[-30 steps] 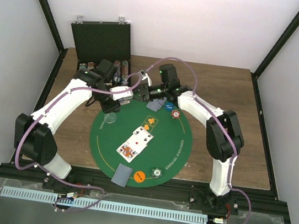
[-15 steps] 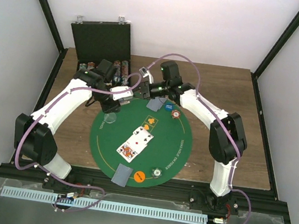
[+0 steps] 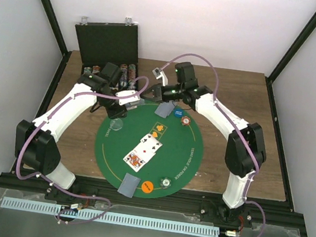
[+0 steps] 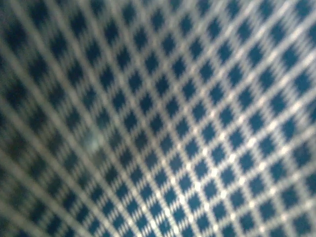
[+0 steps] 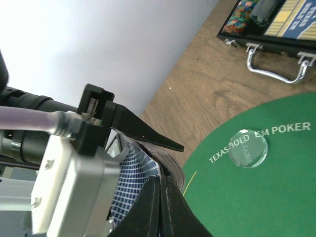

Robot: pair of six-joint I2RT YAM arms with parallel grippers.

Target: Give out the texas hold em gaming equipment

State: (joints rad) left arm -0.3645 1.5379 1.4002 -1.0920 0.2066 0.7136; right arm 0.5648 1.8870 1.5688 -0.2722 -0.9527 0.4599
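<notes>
Checked-back cards point(image 5: 131, 180) pinched in left end effector point(image 3: 118, 112); face-up cards point(image 3: 150, 146) overlap mid green mat point(image 3: 190, 158); orange chip point(image 3: 148, 186), silvery chip point(image 3: 165, 182) at near rim.

Matt green felt mat point(image 3: 174, 150) on grained wooden table point(image 3: 216, 168); clear disc point(image 5: 248, 147) (glossy plastic); shiny metal handle point(image 5: 276, 74).

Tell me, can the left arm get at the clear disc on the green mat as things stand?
Probably yes: the clear disc lies open on the green mat close by the left end effector, but that is shut on playing cards.
</notes>
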